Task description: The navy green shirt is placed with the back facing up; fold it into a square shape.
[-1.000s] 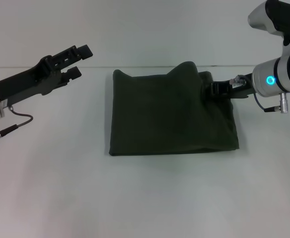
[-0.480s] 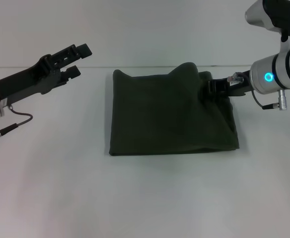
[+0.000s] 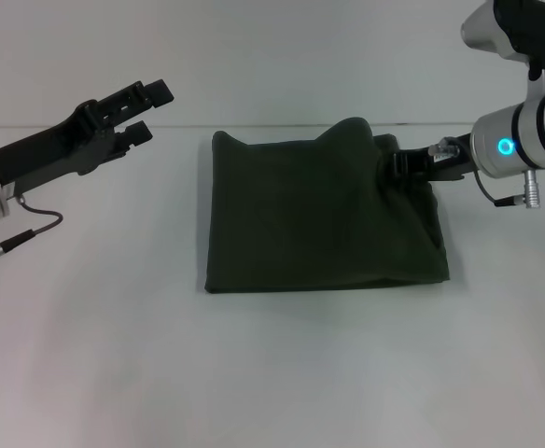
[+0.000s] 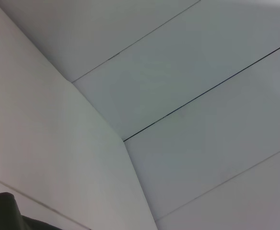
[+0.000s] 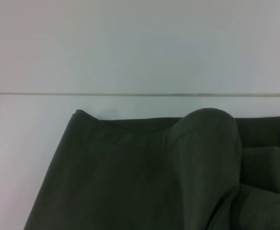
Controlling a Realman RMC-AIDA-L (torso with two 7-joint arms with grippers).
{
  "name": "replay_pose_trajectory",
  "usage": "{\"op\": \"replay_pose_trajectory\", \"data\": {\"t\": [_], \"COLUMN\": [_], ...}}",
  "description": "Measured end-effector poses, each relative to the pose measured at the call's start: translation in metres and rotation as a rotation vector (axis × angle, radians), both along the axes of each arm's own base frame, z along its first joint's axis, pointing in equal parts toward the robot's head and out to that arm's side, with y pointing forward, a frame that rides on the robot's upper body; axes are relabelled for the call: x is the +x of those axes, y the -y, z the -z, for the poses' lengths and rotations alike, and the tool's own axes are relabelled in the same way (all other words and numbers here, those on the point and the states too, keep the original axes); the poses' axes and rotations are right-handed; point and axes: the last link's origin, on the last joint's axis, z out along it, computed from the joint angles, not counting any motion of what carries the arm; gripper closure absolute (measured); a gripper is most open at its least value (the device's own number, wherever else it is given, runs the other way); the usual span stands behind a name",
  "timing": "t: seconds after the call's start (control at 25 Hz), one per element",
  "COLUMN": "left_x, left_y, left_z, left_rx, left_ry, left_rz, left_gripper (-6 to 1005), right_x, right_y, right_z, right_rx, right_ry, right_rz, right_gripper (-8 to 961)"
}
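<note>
The navy green shirt (image 3: 319,219) lies folded into a rough square in the middle of the white table (image 3: 272,373), plain side up. A bump of cloth stands up at its far edge. My right gripper (image 3: 401,166) rests low against the shirt's far right corner, touching the cloth there. In the right wrist view the shirt (image 5: 145,177) fills the lower part, with creases at one side. My left gripper (image 3: 146,112) hangs open above the table, left of the shirt and well clear of it. A dark bit of the shirt (image 4: 3,211) shows in the left wrist view.
The table's far edge (image 3: 272,126) meets a pale wall just behind the shirt. A cable (image 3: 30,233) dangles from the left arm above the table.
The right arm has barely moved and its gripper is still at the shirt's corner. The shirt and the left arm have stayed where they were.
</note>
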Motion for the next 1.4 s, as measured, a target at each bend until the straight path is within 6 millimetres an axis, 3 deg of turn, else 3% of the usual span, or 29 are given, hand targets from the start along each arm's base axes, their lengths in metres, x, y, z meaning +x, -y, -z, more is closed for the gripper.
{"op": "replay_pose_trajectory", "data": {"t": [0.4,0.64,0.8,1.12,1.32,1.4], "left_x": [-0.001,-0.002,-0.004,-0.003,-0.005,-0.005], "left_y": [0.000,-0.001,-0.001,-0.002,-0.002,-0.002], "left_z": [-0.001,-0.003,-0.006,-0.006,-0.006,-0.006], "left_rx": [0.004,0.008,0.018,0.017,0.021,0.020], "left_ry": [0.001,0.003,0.007,0.010,0.015,0.017], "left_rz": [-0.003,-0.007,-0.014,-0.013,-0.020,-0.021], "left_gripper": [62,62,62,63,63,62], "right_x": [0.005,0.006,0.010,0.021,0.035,0.039], "right_y": [-0.002,-0.006,-0.006,-0.004,-0.008,-0.012], "right_z": [-0.006,-0.032,-0.037,-0.020,-0.018,-0.021], "right_rx": [0.024,0.095,0.120,0.116,0.146,0.179], "right_ry": [0.000,-0.018,-0.018,0.005,0.083,0.108], "right_rz": [0.008,0.010,0.021,0.047,0.074,0.078], "right_gripper": [944,939,935,928,924,851]}}
